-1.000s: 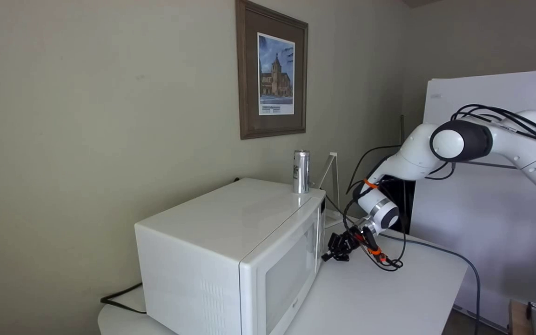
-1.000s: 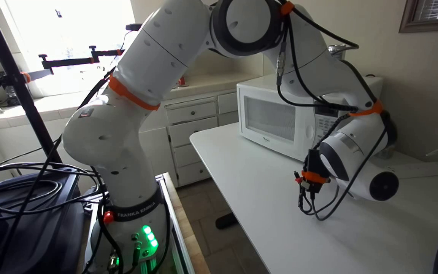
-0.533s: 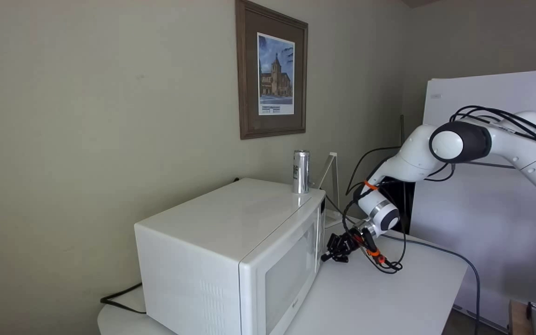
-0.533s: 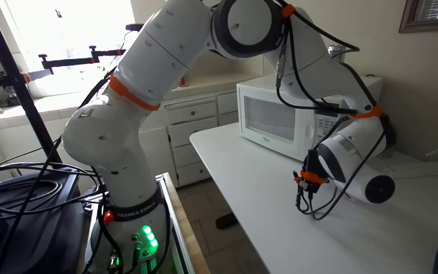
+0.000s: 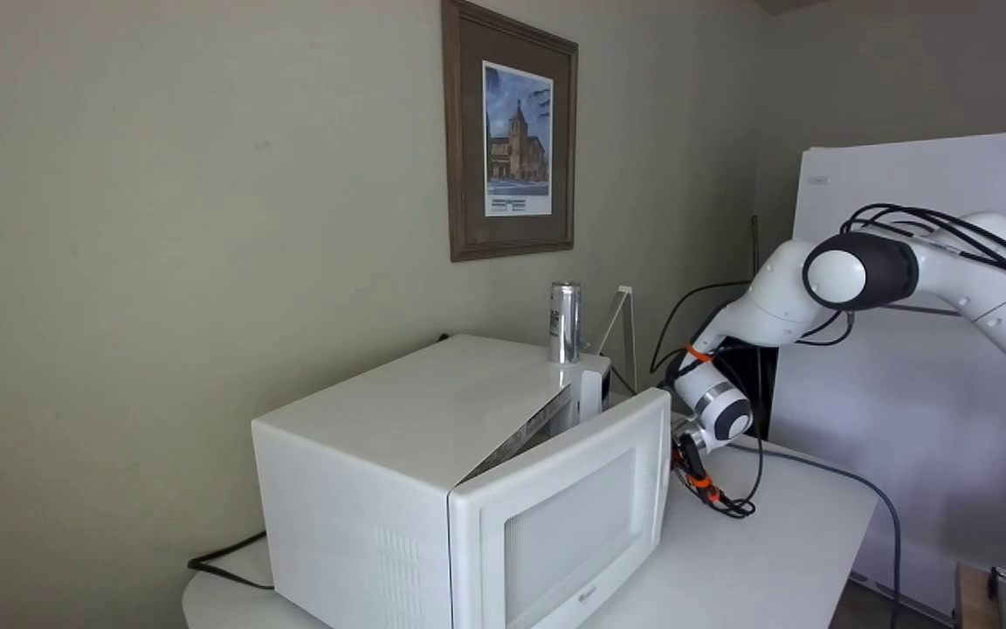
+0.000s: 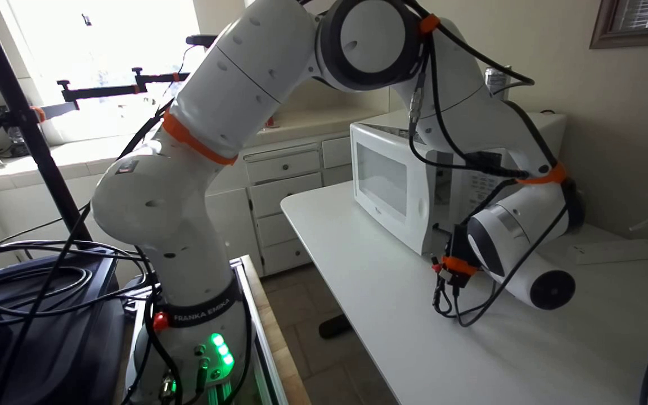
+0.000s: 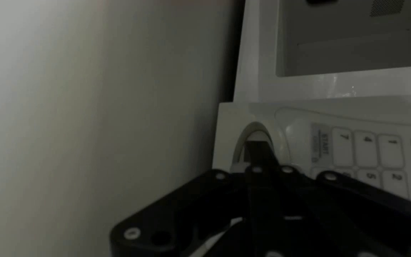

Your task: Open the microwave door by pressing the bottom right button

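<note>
The white microwave point(image 5: 407, 411) stands on the table, and it also shows in an exterior view point(image 6: 546, 132) behind my arm. Its door point(image 5: 573, 524) is ajar, swung part way out from the face; the door also shows in an exterior view point(image 6: 383, 180). In the wrist view the dark cavity point(image 7: 348, 46) shows behind the front frame. My gripper point(image 7: 259, 148) is shut, with its tips at the oval button point(image 7: 258, 135) in the control panel's bottom corner. The tips cover part of the button. In an exterior view the door hides the fingers.
A silver can point(image 5: 565, 323) stands on top of the microwave. The white table point(image 6: 329, 225) extends in front of it. A white power strip point(image 6: 616, 251) lies on the table near the wall. Cables point(image 5: 739, 502) hang from my wrist close to the table.
The microwave door was shut in both earlier moments and has swung outward past my gripper. My arm has shifted slightly lower.
</note>
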`<state>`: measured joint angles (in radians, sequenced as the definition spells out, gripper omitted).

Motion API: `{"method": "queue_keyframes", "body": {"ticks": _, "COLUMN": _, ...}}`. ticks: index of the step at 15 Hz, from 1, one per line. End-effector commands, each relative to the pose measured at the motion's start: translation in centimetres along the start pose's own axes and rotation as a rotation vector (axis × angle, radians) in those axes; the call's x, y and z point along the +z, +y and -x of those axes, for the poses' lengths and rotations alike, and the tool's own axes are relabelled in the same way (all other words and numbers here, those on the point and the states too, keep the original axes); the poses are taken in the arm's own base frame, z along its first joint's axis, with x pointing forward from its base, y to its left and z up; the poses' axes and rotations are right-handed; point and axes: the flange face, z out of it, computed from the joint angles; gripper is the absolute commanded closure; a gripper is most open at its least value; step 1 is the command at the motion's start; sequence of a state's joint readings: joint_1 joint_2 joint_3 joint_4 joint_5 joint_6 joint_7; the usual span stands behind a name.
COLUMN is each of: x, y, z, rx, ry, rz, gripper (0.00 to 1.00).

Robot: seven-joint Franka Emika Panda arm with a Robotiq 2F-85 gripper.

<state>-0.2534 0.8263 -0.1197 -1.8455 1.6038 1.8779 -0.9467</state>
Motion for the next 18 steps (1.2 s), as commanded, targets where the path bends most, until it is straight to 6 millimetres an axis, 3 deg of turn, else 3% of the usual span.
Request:
{"method": "queue_keyframes", "body": {"ticks": 1, "x": 1.8, "y": 0.8, "z": -0.2, "rx": 0.001, "ry": -0.021, "rz": 0.011, "gripper": 1.00}}
{"method": "queue_keyframes", "body": {"ticks": 6, "x": -0.2, "y": 0.9, "z": 0.7, "rx": 0.002, "ry": -0.140, "rz": 0.159, "gripper": 1.00}}
{"method": "queue_keyframes", "body": {"ticks": 9, "x": -2.4, "y": 0.5, "z": 1.3, "rx": -0.037, "ry": -0.210, "rz": 0.246, "gripper": 1.00}}
{"method": "queue_keyframes", "body": {"ticks": 11, "x": -4.6, "y": -1.1, "z": 1.9, "rx": -0.108, "ry": -0.223, "rz": 0.304, "gripper": 1.00}}
{"method": "queue_keyframes", "body": {"ticks": 12, "x": -5.6, "y": -2.1, "z": 2.4, "rx": -0.133, "ry": -0.234, "rz": 0.328, "gripper": 0.74}}
{"method": "queue_keyframes", "body": {"ticks": 13, "x": -6.5, "y": -3.4, "z": 3.2, "rx": -0.178, "ry": -0.240, "rz": 0.365, "gripper": 0.73}}
{"method": "queue_keyframes", "body": {"ticks": 18, "x": -8.6, "y": -10.3, "z": 7.8, "rx": -0.354, "ry": -0.210, "rz": 0.431, "gripper": 0.37}}
